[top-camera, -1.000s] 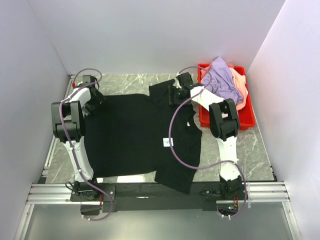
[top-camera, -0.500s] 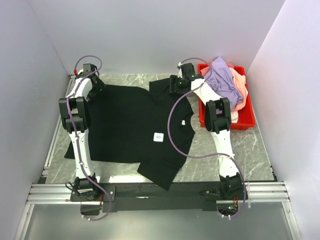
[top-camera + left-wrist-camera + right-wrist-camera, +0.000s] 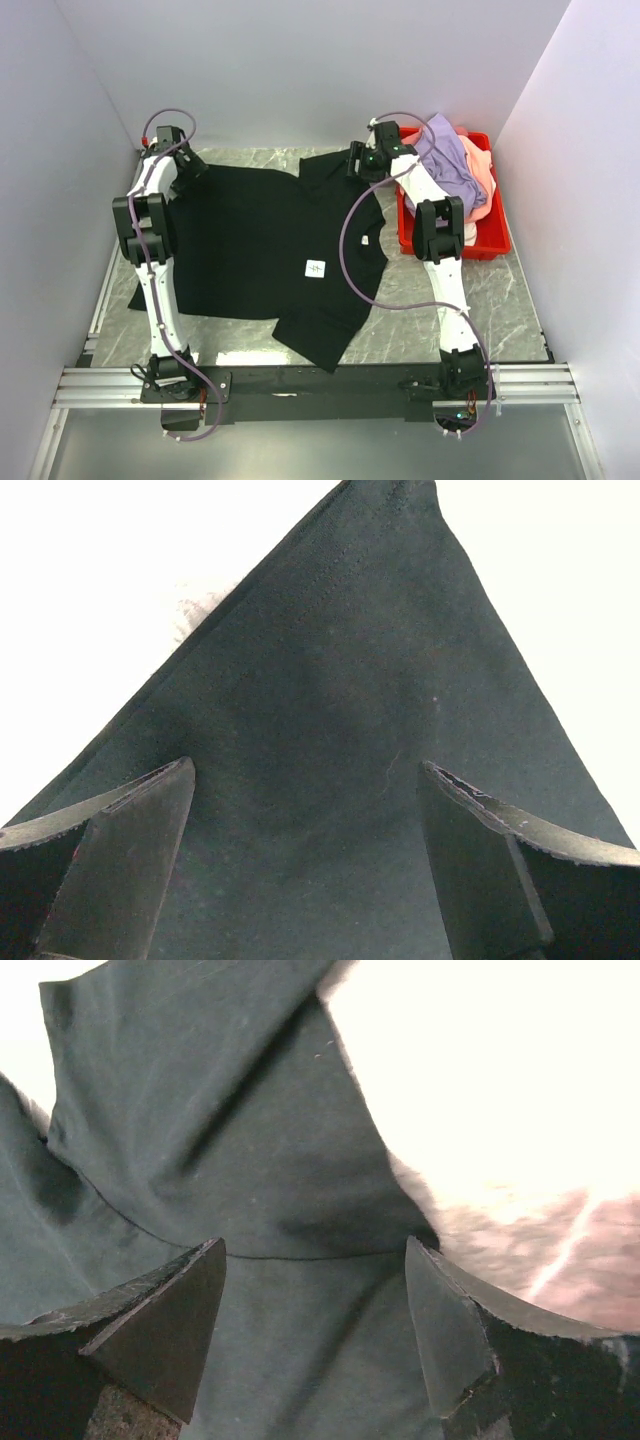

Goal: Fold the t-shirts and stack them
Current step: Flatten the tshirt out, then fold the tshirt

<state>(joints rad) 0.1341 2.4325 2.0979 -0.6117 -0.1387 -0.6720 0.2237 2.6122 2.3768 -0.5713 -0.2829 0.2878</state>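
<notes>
A large black t-shirt [image 3: 270,250] of soft matte cloth lies spread on the grey marbled table [image 3: 510,300], left of the rectangular red plastic bin [image 3: 490,238]. The bin holds a crumpled lavender t-shirt [image 3: 450,165] heaped over a salmon-pink t-shirt [image 3: 482,175]. Both claws gape wide over black cloth, gripping nothing: the right gripper [image 3: 358,165] just left of the bin, the left gripper [image 3: 190,170] well left; a small white label [image 3: 316,268] sits mid-shirt.
</notes>
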